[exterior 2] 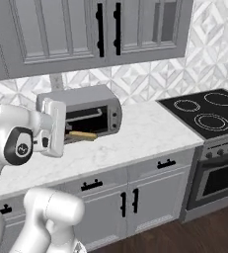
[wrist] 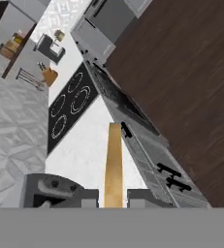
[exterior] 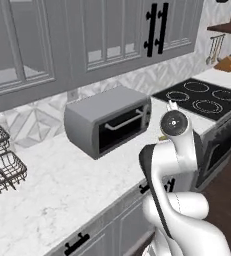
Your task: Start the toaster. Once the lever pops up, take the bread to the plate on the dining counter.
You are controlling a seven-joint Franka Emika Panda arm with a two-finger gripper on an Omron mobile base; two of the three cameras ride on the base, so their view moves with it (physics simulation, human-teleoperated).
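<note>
- Bread is pinched edge-on between my gripper fingers; in the right base view it shows as a tan slice just in front of the boxy grey oven-looking toaster.
- So I reckon the toasting part is done and the slice is out.
- What's left is driving it over to the plate on the dining counter.
- Stove sits just beside, at the end of the marble worktop.
</note>
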